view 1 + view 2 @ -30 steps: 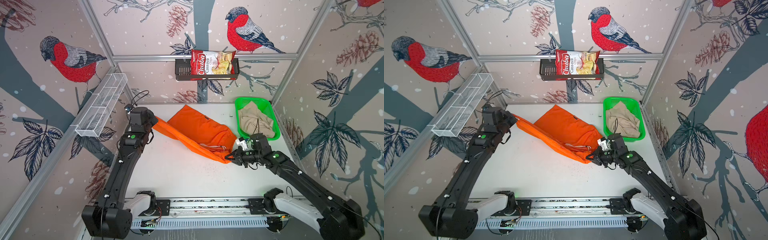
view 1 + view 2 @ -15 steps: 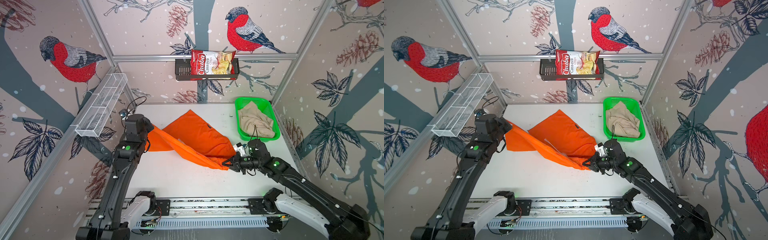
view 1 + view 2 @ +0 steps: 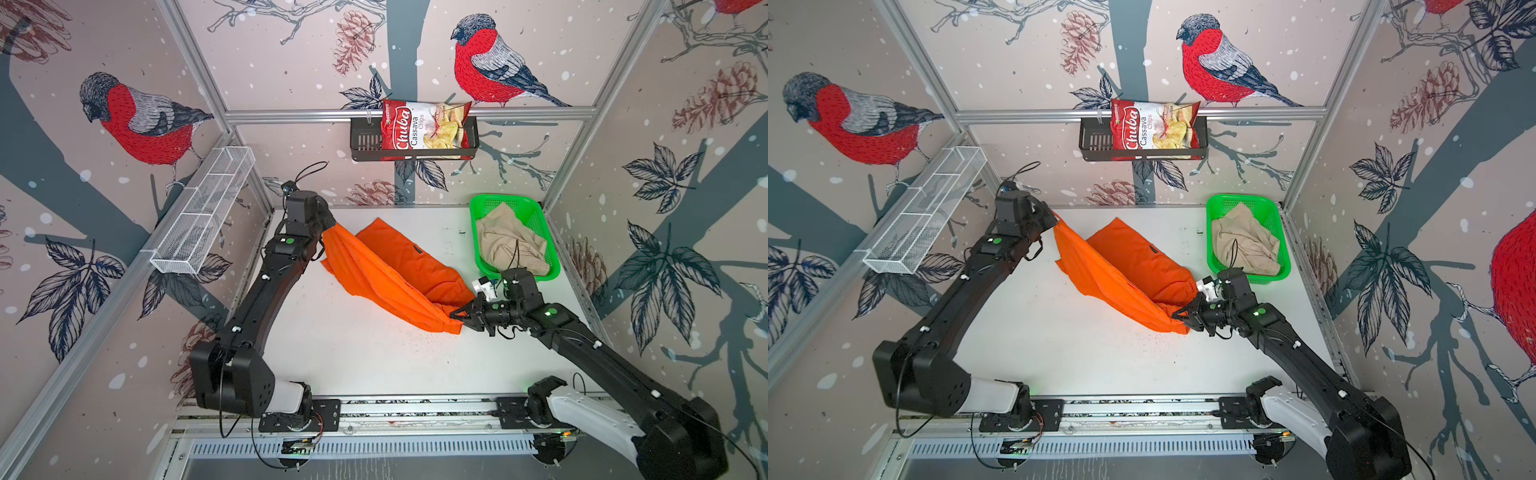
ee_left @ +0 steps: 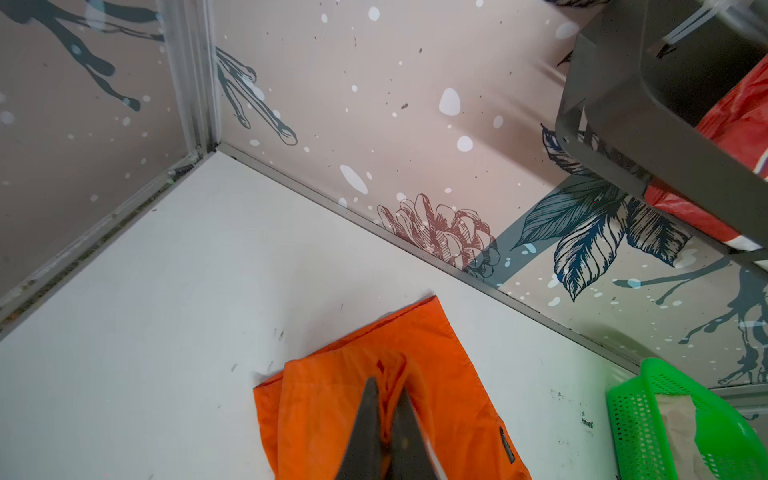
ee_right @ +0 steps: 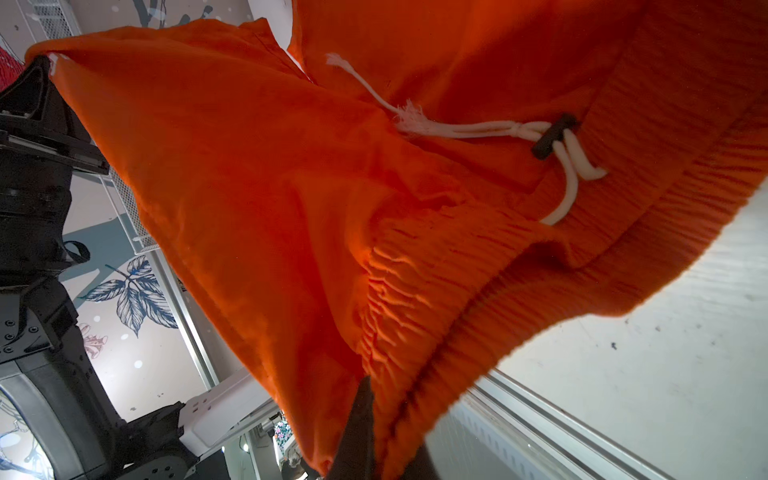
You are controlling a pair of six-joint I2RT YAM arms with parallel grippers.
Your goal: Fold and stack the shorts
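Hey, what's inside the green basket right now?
A crumpled pair of beige shorts lies in the green basket, covering most of its floor. The cloth hides whether anything lies beneath them.

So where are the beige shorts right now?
In both top views the beige shorts lie crumpled in the green mesh basket, at the far right corner of the table, just beyond the right gripper holding the orange shorts.
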